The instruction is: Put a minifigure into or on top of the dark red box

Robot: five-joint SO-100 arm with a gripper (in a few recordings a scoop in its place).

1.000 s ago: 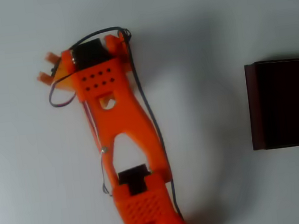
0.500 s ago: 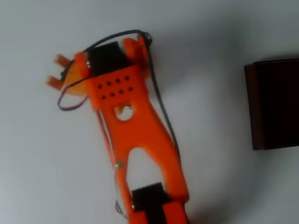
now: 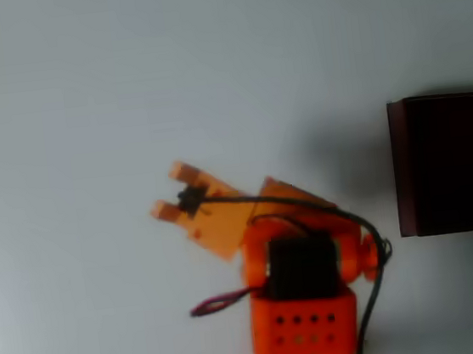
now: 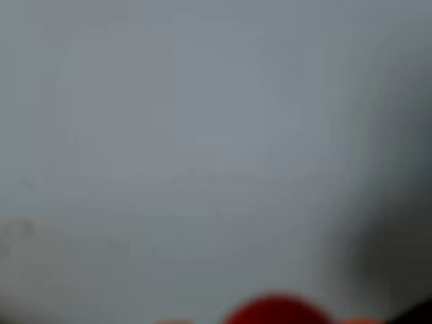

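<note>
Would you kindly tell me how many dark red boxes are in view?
1. The dark red box sits at the right edge of the overhead view, cut off by the frame, to the right of the hand.

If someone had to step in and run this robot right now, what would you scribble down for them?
Gripper: in the overhead view its fingers are hidden below the hand, nearly closed; whether it grips anything is unclear.
Minifigure: a blurred red blob at the bottom edge of the wrist view, close to the camera, likely it. Probably carried, not certain.
Dark red box: at the right edge of the overhead view, on the white table, well apart from the gripper. Its dark interior shows nothing inside.
Done: possibly the pick-up.
Left: carry the figure right to the box and release it in or on it.
</note>
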